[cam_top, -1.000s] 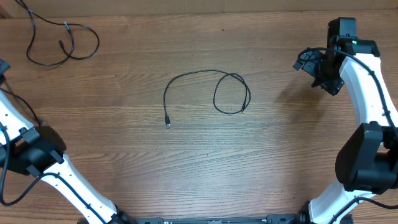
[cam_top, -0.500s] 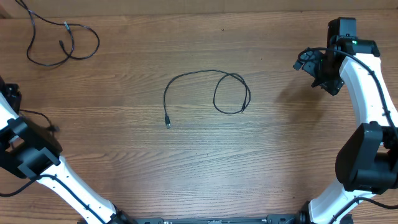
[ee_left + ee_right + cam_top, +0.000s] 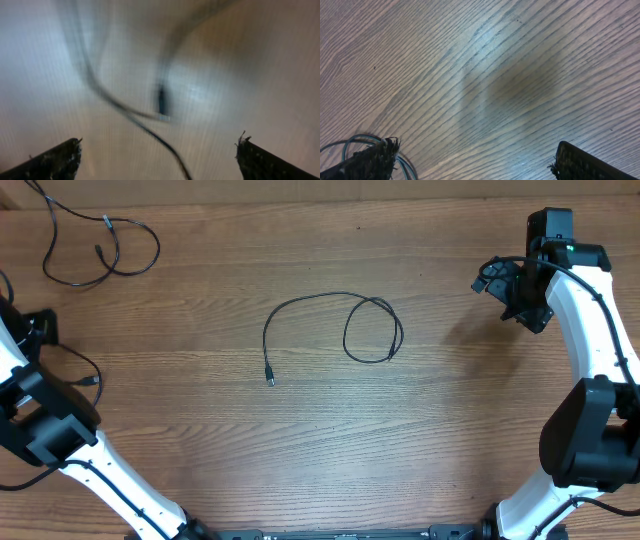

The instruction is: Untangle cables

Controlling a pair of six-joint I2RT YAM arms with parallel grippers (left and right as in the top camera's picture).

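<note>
Left pincer (image 3: 160,152) just sprang apart and let a thin black cord with a plug end (image 3: 161,100) fall onto the wooden desk (image 3: 200,440) at its left edge. Right pincer (image 3: 475,155) is apart and empty. A second black cord (image 3: 320,295) lies looped mid-desk, a third black cord (image 3: 105,222) in the far-left corner. All three look separated, so probably near done.

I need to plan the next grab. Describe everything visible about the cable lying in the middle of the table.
The middle cable is one thin, black, flexible cord, seemingly rubber-coated, lying flat on the wooden table. From a small plug end at its lower left it arcs up and rightward, then curls into a closed loop where it crosses itself. Its other end is too small to pick out. Only the table touches it.
</note>
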